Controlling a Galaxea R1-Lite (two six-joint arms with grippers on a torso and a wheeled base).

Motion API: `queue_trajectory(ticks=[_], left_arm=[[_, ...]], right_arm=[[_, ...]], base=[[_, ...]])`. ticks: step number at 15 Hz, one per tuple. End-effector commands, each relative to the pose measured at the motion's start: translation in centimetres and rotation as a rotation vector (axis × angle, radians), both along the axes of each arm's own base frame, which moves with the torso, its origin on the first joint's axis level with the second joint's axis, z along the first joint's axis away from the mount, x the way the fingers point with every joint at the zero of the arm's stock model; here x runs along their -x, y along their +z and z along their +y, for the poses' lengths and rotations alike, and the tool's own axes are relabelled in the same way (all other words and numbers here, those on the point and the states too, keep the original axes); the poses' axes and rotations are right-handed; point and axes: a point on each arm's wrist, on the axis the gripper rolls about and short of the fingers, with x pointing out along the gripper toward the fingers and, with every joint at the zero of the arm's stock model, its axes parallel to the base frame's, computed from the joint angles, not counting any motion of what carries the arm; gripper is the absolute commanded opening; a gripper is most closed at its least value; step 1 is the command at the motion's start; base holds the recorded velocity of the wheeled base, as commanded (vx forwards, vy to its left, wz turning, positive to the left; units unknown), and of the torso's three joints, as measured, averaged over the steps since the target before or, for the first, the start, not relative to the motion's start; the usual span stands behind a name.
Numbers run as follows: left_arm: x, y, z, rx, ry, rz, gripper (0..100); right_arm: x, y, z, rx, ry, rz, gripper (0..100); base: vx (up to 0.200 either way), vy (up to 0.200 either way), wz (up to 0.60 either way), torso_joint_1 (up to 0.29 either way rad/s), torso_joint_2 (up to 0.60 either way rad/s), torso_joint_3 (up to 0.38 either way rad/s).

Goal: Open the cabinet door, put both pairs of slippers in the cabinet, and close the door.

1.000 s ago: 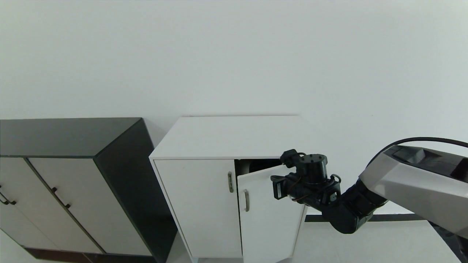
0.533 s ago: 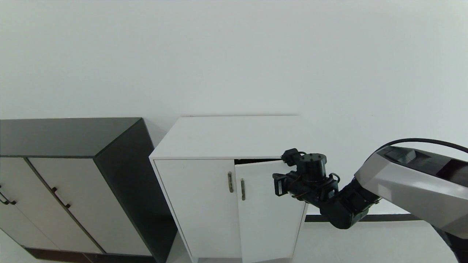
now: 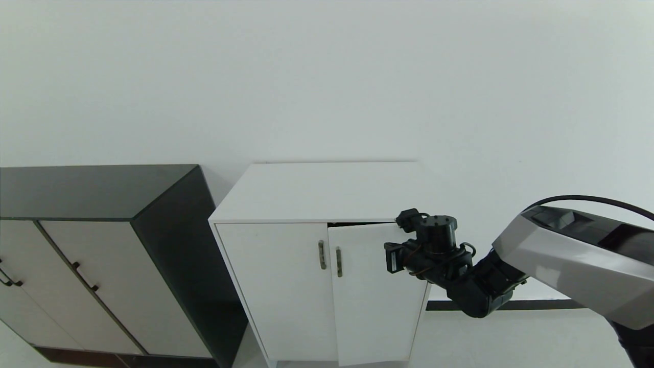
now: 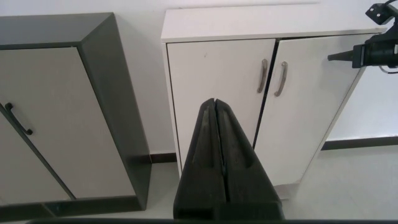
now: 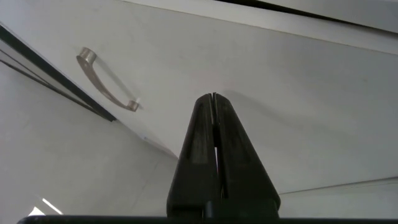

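One cabinet door (image 3: 375, 301) barely ajar | closed right jaws at its face

Straight ahead of the right gripper (image 5: 213, 98), right at its tips: the right door (image 3: 375, 291) of the cabinet (image 3: 322, 191). Left of that gripper, on the same door: its handle (image 3: 339, 261). Just beyond, the left door's handle (image 3: 322, 254), then the left door (image 3: 271, 286). Farther left, beside the cabinet: a second cabinet (image 3: 97, 191). Behind both: the wall (image 3: 327, 76). Ahead of the left gripper (image 4: 214, 106), well apart: both doors.
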Motion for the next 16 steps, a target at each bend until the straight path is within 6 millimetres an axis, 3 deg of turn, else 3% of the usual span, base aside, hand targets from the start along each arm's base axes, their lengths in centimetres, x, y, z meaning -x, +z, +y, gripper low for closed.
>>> queue_trajectory(ticks=[1,16], left_arm=[[0.0,0.0,0.0,0.0,0.0,0.0,0],[0.0,0.0,0.0,0.0,0.0,0.0,0]], right_arm=[[-0.2,-0.3,0.0,0.001,-0.003,0.003,0],[-2.1,-0.8,-0.9,-0.008,-0.044,-0.015,0]], base=[[0.0,0.0,0.0,0.0,0.0,0.0],[0.0,0.0,0.0,0.0,0.0,0.0]])
